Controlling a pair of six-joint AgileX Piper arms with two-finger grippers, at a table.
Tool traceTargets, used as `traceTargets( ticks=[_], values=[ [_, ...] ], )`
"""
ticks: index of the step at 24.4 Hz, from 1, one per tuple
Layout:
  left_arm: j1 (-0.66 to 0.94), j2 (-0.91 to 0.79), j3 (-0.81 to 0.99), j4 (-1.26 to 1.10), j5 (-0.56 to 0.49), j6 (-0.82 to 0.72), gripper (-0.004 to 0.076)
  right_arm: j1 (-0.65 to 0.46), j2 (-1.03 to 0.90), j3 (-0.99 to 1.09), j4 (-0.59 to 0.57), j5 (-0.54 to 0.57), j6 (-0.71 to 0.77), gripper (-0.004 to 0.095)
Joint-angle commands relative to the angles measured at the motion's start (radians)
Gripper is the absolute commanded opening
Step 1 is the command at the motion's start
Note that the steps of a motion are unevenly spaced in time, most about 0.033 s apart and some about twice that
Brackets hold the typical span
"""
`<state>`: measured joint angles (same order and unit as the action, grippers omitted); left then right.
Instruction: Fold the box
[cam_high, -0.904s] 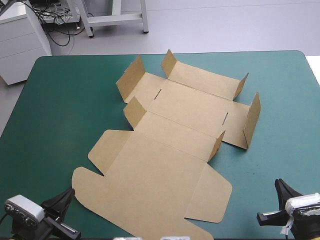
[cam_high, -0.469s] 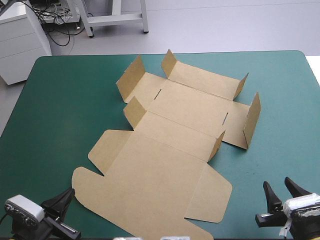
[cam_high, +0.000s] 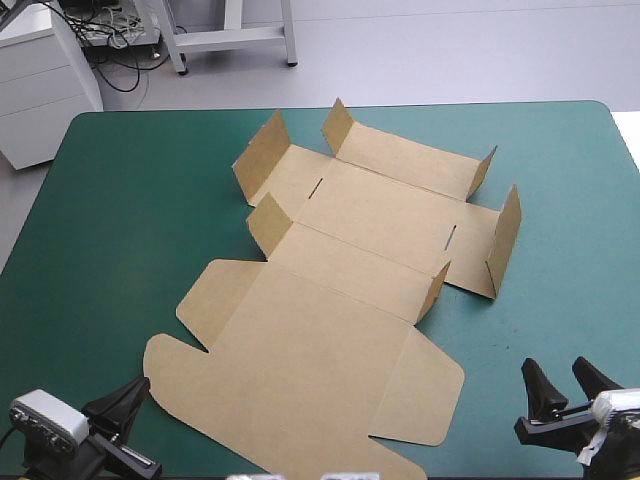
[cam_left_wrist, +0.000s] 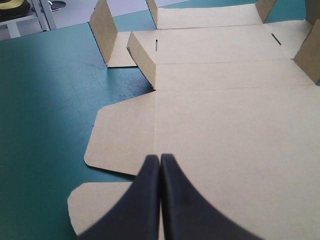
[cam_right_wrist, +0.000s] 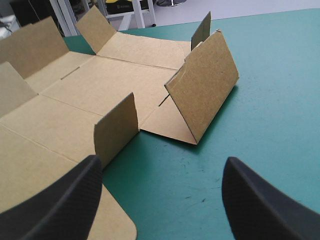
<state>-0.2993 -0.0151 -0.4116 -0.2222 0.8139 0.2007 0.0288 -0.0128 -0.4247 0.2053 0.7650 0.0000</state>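
Note:
The brown box (cam_high: 340, 300) lies as a cut sheet across the middle of the teal-green table, its lid panel flat toward the near edge and several small flaps raised toward the far side. My left gripper (cam_high: 135, 390) sits at the near left corner, shut and empty, its tip just short of the sheet's rounded near-left flap (cam_left_wrist: 95, 200). In its own view the left gripper (cam_left_wrist: 160, 159) points along the flat lid panel (cam_left_wrist: 225, 135). My right gripper (cam_high: 565, 378) hovers at the near right, open, right of the lid's side flap. Ahead of the right gripper (cam_right_wrist: 162, 167) stand raised flaps (cam_right_wrist: 207, 90).
Bare teal-green cover (cam_high: 120, 220) stretches left of the sheet and to the right (cam_high: 580, 250) of it. A white cabinet (cam_high: 40, 80) stands beyond the far left corner of the table.
My right gripper has opened from a shut point to a wide spread and shifted slightly left. The left gripper and the box have not moved.

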Motion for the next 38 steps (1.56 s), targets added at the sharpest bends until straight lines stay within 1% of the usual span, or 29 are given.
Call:
traceTargets(
  ticks=[1,5,8,10,16,17,19,20,23,25,27,29,32,38],
  values=[
    [-0.002,-0.016,-0.023,-0.027,-0.072,-0.002,-0.0032,0.005,0.075,-0.072,0.027,-0.072,0.094,0.0636],
    [-0.002,-0.016,-0.023,-0.027,-0.072,-0.002,-0.0032,0.005,0.212,-0.146,0.07,-0.072,0.111,0.0636],
    [-0.002,-0.016,-0.023,-0.027,-0.072,-0.002,-0.0032,0.005,0.333,-0.207,0.126,-0.07,0.111,0.0636],
    [-0.002,-0.016,-0.023,-0.027,-0.072,-0.002,-0.0032,0.005,0.427,-0.256,0.142,-0.048,0.111,0.0636],
    [-0.002,-0.016,-0.023,-0.027,-0.072,-0.002,-0.0032,0.005,0.701,-0.404,0.152,0.081,0.163,0.0636],
    [-0.002,-0.016,-0.023,-0.027,-0.072,-0.002,-0.0032,0.005,0.781,-0.455,0.16,0.136,0.195,0.0635],
    [-0.002,-0.016,-0.023,-0.027,-0.072,-0.002,-0.0032,0.005,0.899,-0.52,0.194,0.22,0.202,0.0636],
    [-0.002,-0.016,-0.023,-0.027,-0.072,-0.002,-0.0032,0.005,0.939,-0.54,0.213,0.238,0.204,0.0636],
    [-0.002,-0.016,-0.023,-0.027,-0.072,-0.002,-0.0032,0.005,1.097,-0.607,0.315,0.233,0.204,0.0636],
    [-0.002,-0.016,-0.023,-0.027,-0.072,-0.002,-0.0032,0.013,1.166,-0.619,0.373,0.222,0.202,0.0635],
    [-0.002,-0.016,-0.023,-0.027,-0.072,-0.002,-0.0032,0.039,1.204,-0.619,0.359,0.192,0.238,0.0634],
    [-0.002,-0.016,-0.023,-0.027,-0.072,-0.002,-0.0032,0.083,1.247,-0.619,0.314,0.16,0.295,0.0634],
    [-0.002,-0.016,-0.023,-0.027,-0.072,-0.002,-0.0032,0.133,1.315,-0.619,0.239,0.138,0.369,0.063],
    [-0.002,-0.016,-0.023,-0.027,-0.072,-0.002,-0.0032,0.142,1.381,-0.619,0.246,0.097,0.376,0.063]
  ],
)
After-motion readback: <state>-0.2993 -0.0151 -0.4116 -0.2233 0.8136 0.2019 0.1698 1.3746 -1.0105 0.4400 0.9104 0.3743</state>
